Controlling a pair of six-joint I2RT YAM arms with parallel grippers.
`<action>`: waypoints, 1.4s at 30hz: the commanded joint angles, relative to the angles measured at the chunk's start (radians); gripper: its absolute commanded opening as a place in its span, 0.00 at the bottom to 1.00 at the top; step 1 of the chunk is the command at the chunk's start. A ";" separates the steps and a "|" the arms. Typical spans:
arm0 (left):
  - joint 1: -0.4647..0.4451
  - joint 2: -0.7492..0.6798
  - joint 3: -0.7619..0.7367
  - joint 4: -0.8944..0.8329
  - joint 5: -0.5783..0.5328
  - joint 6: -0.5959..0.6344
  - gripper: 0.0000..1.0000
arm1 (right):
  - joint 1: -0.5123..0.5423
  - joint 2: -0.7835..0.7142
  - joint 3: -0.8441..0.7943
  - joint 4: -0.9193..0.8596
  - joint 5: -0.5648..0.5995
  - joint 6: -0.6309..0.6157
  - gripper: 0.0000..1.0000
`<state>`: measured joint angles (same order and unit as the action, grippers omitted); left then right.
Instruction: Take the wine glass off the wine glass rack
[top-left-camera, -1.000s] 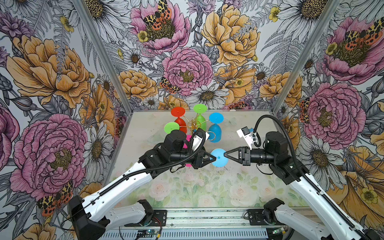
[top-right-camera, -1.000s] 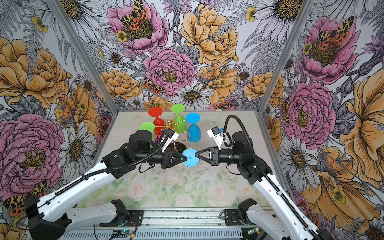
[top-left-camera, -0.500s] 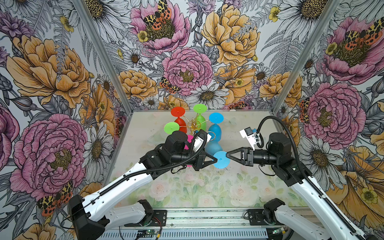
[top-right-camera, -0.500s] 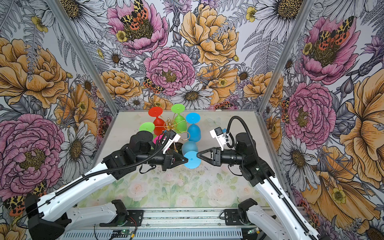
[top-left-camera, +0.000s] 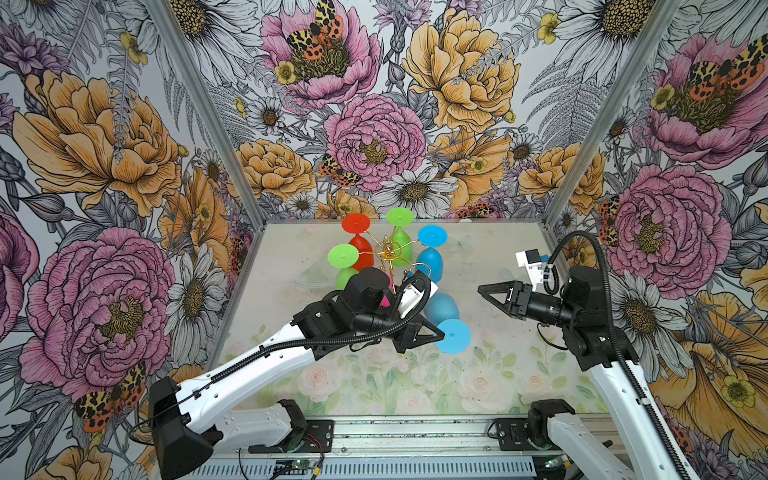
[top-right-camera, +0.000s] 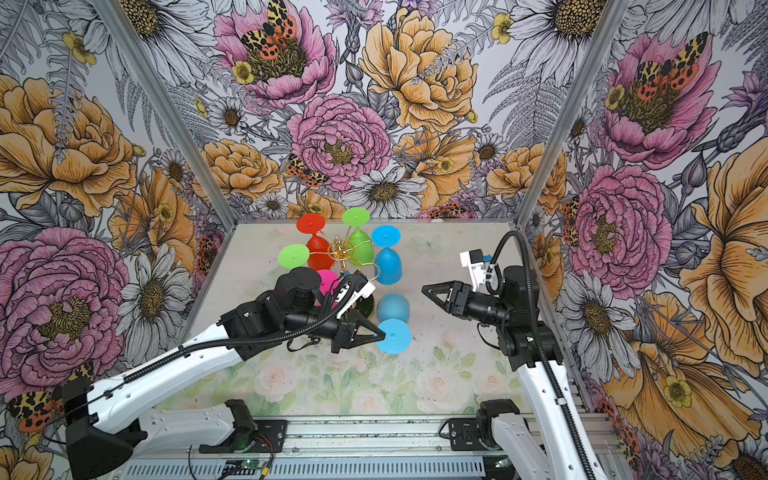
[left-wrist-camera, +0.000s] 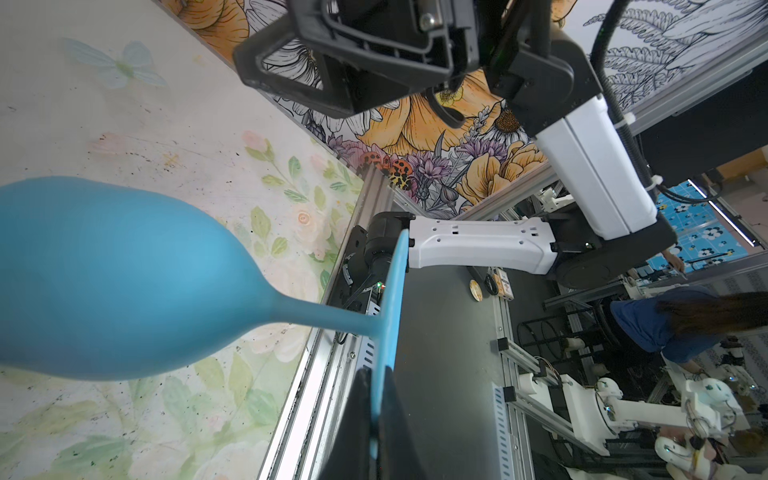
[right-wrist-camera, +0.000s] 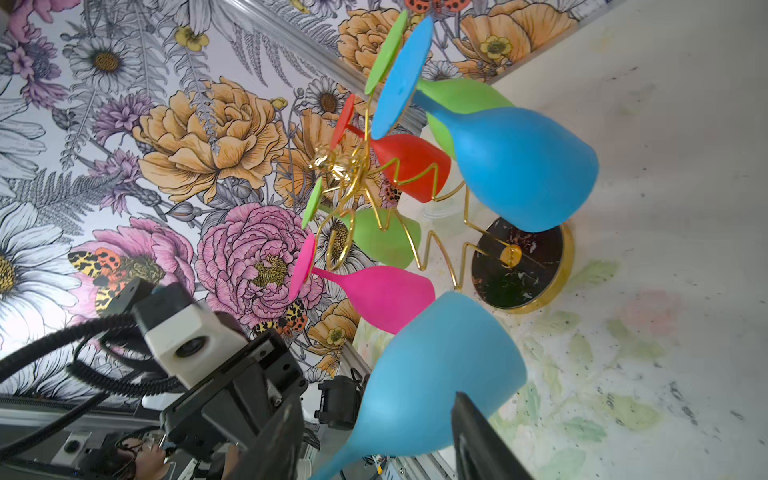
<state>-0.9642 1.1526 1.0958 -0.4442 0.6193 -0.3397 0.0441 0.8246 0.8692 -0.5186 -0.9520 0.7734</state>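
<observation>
Your left pincer (top-left-camera: 435, 334) is clamping the blue wine glass (top-left-camera: 442, 306) clear of the wine glass rack (top-left-camera: 388, 250), right pincer (top-left-camera: 484, 289) parted; you are likely facing tabletop (top-left-camera: 478, 374) set-down.

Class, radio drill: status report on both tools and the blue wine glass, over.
Left tool shut on blue wine glass foot. Right tool open, apart from it. Glass off the wine glass rack. Rack base close beside the bowl.

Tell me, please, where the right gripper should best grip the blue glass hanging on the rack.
I'd pinch the rim of its foot disc, with the right gripper coming from the right: the blue glass hangs bowl down on that side of the rack, foot uppermost and clear.
</observation>
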 joint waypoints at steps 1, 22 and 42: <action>-0.052 -0.024 -0.020 0.018 -0.092 0.105 0.00 | -0.009 0.066 0.065 -0.250 0.185 -0.147 0.57; -0.395 -0.073 -0.230 0.056 -0.760 0.772 0.00 | 0.000 0.290 0.282 -0.400 0.262 -0.266 0.59; -0.502 -0.005 -0.429 0.342 -1.294 1.280 0.00 | 0.153 0.416 0.390 -0.404 0.160 -0.281 0.60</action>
<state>-1.4559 1.1587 0.6861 -0.2268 -0.5652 0.8383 0.1860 1.2278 1.2278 -0.9245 -0.7654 0.5056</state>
